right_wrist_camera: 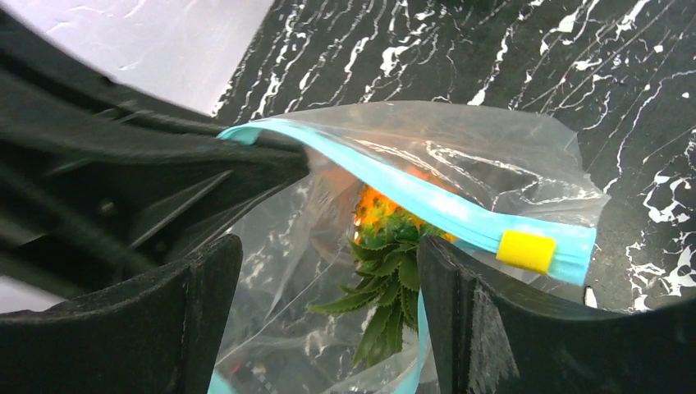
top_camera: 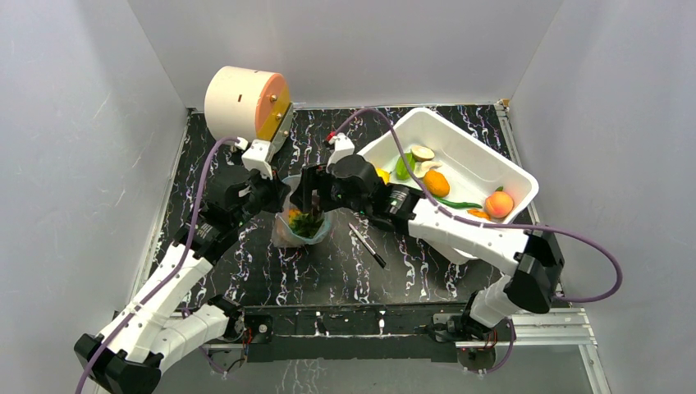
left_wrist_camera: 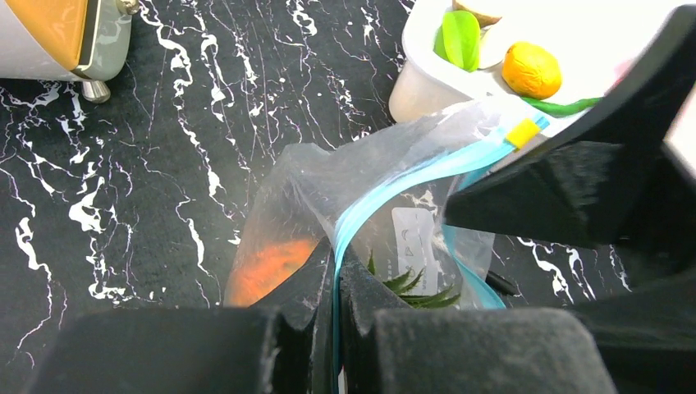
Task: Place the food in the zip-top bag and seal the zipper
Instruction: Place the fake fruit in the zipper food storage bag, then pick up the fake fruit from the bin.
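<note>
Clamping the bag [left_wrist_camera: 304, 189] by its zipper [left_wrist_camera: 410, 176], the left gripper [left_wrist_camera: 336, 263] holds it. The right gripper [right_wrist_camera: 320, 271] hovers, fingers apart, above the bagged pineapple [right_wrist_camera: 386, 222]. More food [top_camera: 437, 182] waits in the tub [top_camera: 476, 148], and the bag is unsealed.

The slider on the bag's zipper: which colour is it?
The slider is yellow, clearest in the right wrist view.

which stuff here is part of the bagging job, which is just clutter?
Job: bag, zipper, pineapple inside the bag, toy food in the white tub.
Lying about: pen, cream-and-orange drum at the back.
</note>
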`<control>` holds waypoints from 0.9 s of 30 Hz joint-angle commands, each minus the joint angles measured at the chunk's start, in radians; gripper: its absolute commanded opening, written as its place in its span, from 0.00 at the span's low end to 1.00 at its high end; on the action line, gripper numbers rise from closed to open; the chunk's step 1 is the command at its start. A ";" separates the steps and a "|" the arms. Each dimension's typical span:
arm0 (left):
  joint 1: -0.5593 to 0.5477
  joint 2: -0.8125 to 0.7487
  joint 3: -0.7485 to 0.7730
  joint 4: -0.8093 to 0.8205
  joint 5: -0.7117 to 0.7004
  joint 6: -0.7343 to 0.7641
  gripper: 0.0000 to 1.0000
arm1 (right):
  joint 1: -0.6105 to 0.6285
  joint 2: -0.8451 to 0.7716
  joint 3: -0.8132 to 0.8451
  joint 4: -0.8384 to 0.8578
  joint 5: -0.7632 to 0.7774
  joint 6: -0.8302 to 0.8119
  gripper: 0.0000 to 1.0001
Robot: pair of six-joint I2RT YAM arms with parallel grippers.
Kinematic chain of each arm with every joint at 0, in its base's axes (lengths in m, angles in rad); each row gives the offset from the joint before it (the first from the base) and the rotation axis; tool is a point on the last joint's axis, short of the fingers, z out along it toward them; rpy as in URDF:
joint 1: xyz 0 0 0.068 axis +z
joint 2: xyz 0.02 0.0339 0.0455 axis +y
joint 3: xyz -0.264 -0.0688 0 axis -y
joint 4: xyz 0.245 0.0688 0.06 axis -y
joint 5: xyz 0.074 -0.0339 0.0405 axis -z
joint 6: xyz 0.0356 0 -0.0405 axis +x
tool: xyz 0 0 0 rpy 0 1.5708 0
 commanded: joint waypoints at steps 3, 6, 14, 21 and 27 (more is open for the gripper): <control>-0.001 -0.029 -0.024 0.048 -0.018 0.046 0.00 | -0.009 -0.127 0.063 -0.080 -0.031 -0.112 0.72; 0.000 -0.029 -0.037 0.067 -0.023 0.049 0.00 | -0.031 -0.159 0.069 -0.145 -0.023 -0.135 0.69; -0.001 -0.041 -0.067 0.101 -0.025 0.067 0.00 | -0.216 -0.237 0.060 -0.312 0.115 -0.228 0.69; -0.001 -0.051 -0.105 0.117 -0.049 0.133 0.00 | -0.407 -0.206 0.051 -0.382 0.220 -0.344 0.66; -0.001 -0.079 -0.169 0.154 -0.030 0.137 0.00 | -0.543 -0.114 0.053 -0.380 0.251 -0.394 0.64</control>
